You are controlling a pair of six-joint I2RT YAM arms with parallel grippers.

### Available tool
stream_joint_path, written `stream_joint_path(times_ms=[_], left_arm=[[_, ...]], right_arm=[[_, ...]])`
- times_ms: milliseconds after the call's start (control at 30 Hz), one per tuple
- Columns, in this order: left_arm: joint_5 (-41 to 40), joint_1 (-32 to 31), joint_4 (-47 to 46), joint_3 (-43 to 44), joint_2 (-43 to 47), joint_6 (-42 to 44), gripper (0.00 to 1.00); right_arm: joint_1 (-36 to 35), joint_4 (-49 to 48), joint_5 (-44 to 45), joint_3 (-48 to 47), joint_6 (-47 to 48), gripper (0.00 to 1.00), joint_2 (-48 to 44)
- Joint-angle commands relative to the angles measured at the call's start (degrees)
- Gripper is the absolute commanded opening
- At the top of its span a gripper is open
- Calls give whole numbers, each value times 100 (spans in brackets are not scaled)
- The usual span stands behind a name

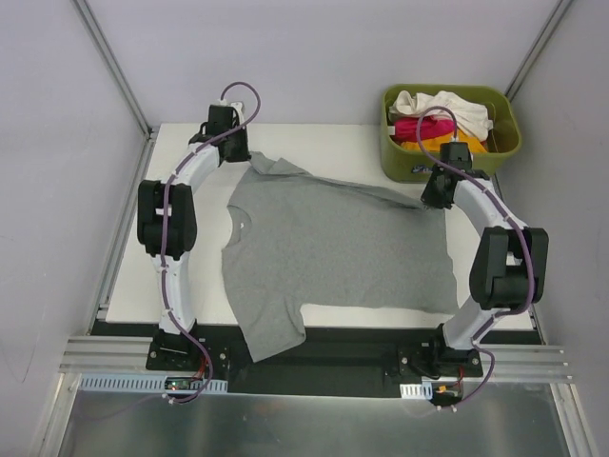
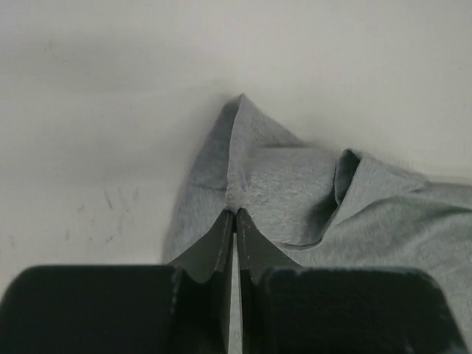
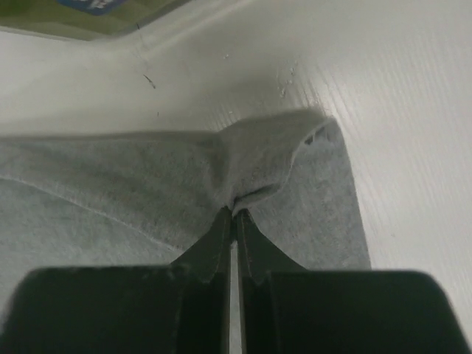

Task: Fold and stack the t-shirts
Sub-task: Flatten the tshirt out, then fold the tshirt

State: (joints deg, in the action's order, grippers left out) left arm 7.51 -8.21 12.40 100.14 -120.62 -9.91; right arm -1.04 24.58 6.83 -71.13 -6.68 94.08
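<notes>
The mid-grey t-shirt lies spread on the white table, neck to the left, its near sleeve hanging over the front edge. My left gripper is shut on the far sleeve, pinching a fold of grey cloth between its fingertips. My right gripper is shut on the far hem corner, the cloth bunched at its fingertips. Cream-white, magenta-pink and orange t-shirts lie piled in the bin.
The olive-green plastic bin stands at the back right corner, just beyond my right gripper; its edge shows in the right wrist view. Grey walls enclose the table at left, back and right. A black strip runs along the front edge.
</notes>
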Motion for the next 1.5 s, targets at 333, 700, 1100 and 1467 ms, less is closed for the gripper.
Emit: stream_joint_path(times_ms=[333,700,1100,1467], left_arm=[[304,3,-423,-940,1373,-669,0],[-372,-242,-423,-3526,3762,-1865,0],[-1242,-1006,42,-5276,5828,-3042,0],[-1112,-1324,675,-5997,6366,-3587,1]], right_arm=[[86,169,204,-744,114,1,225],[288,574,161,-981,570,2,-4],[490,856,-6,-1122,808,4,172],[543,1119,55,-781,861,9,40]])
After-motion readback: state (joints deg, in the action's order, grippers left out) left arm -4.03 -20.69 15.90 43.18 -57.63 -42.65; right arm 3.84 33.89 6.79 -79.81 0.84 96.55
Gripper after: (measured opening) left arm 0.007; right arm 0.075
